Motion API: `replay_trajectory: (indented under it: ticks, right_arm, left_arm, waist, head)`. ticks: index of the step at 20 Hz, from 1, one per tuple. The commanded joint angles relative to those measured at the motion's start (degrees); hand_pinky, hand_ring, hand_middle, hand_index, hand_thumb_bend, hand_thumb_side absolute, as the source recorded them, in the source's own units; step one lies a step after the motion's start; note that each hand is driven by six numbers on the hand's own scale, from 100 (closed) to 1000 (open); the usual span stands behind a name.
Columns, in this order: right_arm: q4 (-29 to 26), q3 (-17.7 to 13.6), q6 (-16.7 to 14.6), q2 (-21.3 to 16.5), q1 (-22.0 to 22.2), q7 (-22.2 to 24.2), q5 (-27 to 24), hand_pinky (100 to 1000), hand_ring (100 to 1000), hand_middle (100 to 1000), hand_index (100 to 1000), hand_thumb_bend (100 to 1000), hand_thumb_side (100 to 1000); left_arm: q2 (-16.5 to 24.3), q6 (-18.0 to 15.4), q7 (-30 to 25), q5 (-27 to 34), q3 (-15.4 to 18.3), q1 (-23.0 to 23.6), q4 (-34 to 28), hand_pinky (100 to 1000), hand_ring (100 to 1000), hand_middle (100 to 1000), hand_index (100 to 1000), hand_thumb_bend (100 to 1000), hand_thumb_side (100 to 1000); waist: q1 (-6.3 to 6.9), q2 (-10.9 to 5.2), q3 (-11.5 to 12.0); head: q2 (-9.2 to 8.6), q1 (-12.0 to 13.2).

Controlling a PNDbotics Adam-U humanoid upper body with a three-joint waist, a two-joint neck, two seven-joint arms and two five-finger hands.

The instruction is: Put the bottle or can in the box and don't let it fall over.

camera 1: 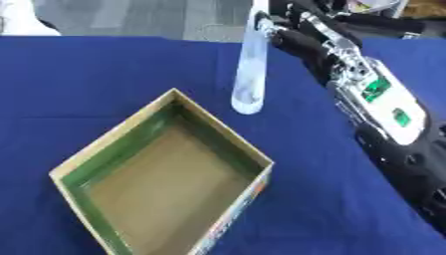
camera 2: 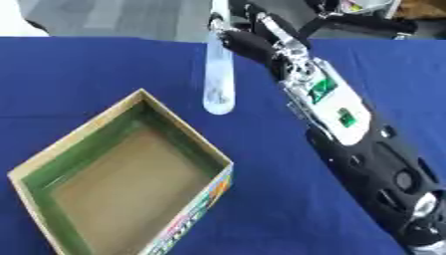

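Desk [camera 1: 78,74] covered in dark blue cloth; grey floor [camera 1: 131,15] beyond far edge. One box [camera 1: 166,179], open-topped, green inner walls, brown bottom, sat toward near left of desk, turned corner-on, nothing inside. One clear bottle [camera 1: 250,69], long and slim, lower end standing on cloth just beyond box's far corner, upper end leaning toward far edge. One right hand [camera 1: 292,35] near far edge, fingers [camera 1: 270,27] curled round bottle's upper part. Left hand unseen.
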Motion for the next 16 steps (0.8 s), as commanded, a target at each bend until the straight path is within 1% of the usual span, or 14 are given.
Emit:
replay_trajectory:
  ticks: [1, 10, 16]
  right_arm:
    - [-0.35, -0.73, 0.06, -1.78, -1.44, 0.09, 0.06, 1000, 1000, 1000, 1000, 100, 463]
    - [-0.67, -0.9, 0.66, -3.22, -1.54, 0.14, 0.36, 1000, 1000, 1000, 1000, 100, 458]
    - [-0.56, -0.88, 1.31, -3.72, -1.83, -0.18, 0.5, 1000, 1000, 1000, 1000, 100, 449]
  left_arm:
    - [0.53, -0.18, -0.2, -0.17, 0.2, -0.59, -1.14, 1000, 1000, 1000, 932, 562, 100]
    - [0.32, -0.32, -0.3, -0.45, 0.25, -0.53, -1.14, 1000, 1000, 1000, 932, 558, 100]
    - [0.26, -0.43, -0.44, -0.56, 0.22, -0.77, -1.14, 1000, 1000, 1000, 932, 554, 100]
  waist:
    - [0.14, -0.74, 0.3]
    - [0.02, 0.02, 1.07]
    - [-0.11, 0.54, 1.52]
  head:
    - [-0.86, -0.58]
    - [-0.78, -0.65]
    - [-1.33, -1.22]
